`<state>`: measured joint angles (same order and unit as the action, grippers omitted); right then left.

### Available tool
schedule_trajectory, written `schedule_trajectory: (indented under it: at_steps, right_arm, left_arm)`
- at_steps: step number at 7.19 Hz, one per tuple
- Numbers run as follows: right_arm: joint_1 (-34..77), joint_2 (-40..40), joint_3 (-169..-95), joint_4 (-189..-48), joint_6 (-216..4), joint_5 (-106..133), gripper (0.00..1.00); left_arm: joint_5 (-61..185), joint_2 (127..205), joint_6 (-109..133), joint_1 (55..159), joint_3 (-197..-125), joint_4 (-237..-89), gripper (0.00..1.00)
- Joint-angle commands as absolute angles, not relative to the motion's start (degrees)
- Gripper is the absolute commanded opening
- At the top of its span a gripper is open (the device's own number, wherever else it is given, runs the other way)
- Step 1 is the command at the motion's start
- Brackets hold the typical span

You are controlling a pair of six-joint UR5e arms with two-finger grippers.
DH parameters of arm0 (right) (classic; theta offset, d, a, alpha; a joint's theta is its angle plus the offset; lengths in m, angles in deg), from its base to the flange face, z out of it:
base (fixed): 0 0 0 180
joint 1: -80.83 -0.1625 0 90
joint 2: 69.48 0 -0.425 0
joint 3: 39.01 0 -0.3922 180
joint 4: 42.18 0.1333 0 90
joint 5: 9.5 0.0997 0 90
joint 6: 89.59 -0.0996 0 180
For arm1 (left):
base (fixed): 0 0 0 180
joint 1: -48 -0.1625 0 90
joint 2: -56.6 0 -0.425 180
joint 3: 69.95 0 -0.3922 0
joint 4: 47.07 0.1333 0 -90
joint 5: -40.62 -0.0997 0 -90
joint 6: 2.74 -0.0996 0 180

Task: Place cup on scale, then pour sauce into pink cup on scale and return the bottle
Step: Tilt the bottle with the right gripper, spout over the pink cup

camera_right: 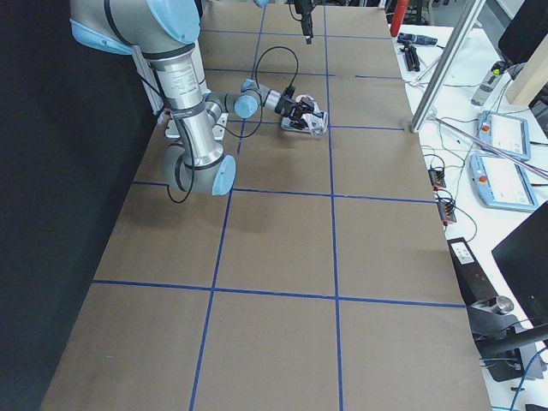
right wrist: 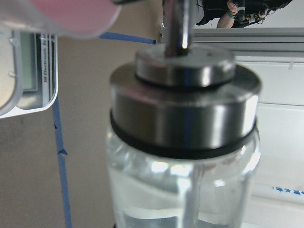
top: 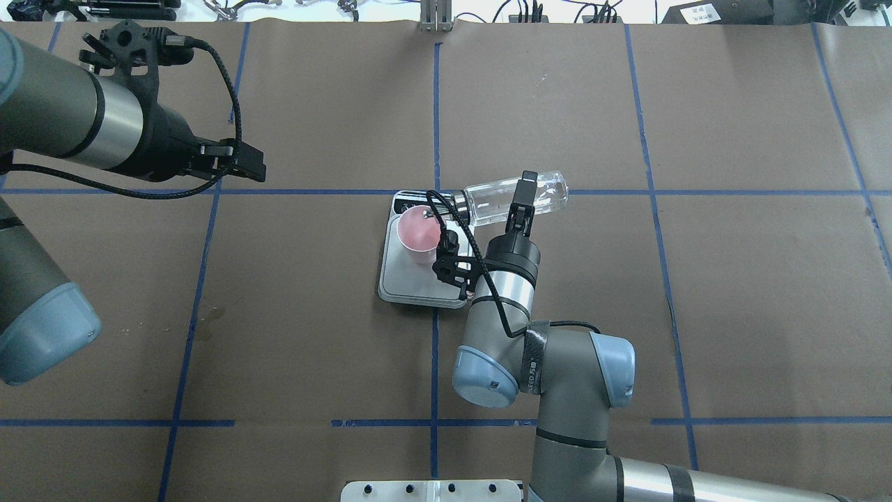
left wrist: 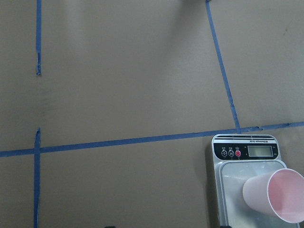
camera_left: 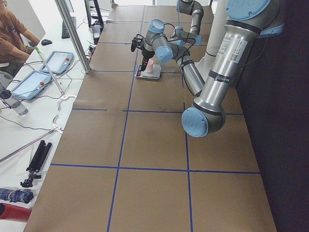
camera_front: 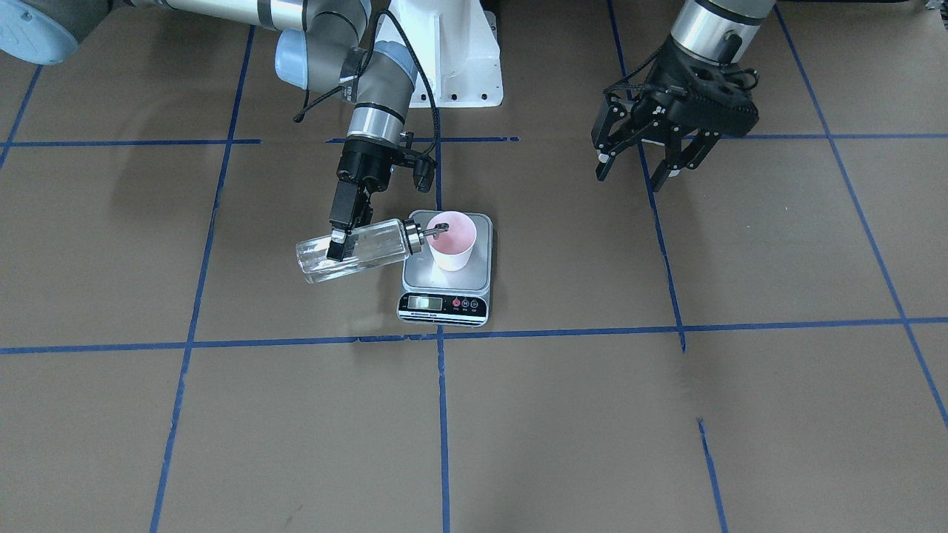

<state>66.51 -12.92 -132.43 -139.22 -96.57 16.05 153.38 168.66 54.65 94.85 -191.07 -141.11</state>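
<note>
The pink cup [camera_front: 452, 240] stands upright on the scale [camera_front: 426, 280], whose display faces away from the robot. My right gripper [camera_front: 338, 248] is shut on the clear glass bottle [camera_front: 370, 248] and holds it tilted almost flat, with the metal spout over the cup's rim. Clear sauce [right wrist: 180, 199] shows inside the glass below the silver cap. In the overhead view the bottle [top: 547, 192] lies to the right of the cup [top: 418, 230]. My left gripper [camera_front: 641, 166] is open and empty, well away from the scale. The left wrist view shows the cup [left wrist: 275, 192] on the scale [left wrist: 244, 152].
Blue tape lines divide the brown table into squares. The white robot base [camera_front: 444, 52] stands behind the scale. An operators' bench with tablets [camera_left: 53, 63] and a seated person [camera_left: 14, 29] runs along the far side of the table.
</note>
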Motion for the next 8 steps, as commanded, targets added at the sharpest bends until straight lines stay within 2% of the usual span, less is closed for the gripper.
schedule_trajectory:
  at_steps: [1, 8]
  right_arm:
    - [66.4, -12.9, -132.3, -139.2, -92.1, 14.2, 0.0]
    - [65.6, -12.5, -133.7, -139.1, -84.1, 9.9, 0.0]
  left_arm:
    - [153.4, 168.7, 54.7, 94.8, -191.1, -141.1, 0.79]
    - [153.4, 168.7, 54.7, 94.8, -191.0, -141.1, 0.8]
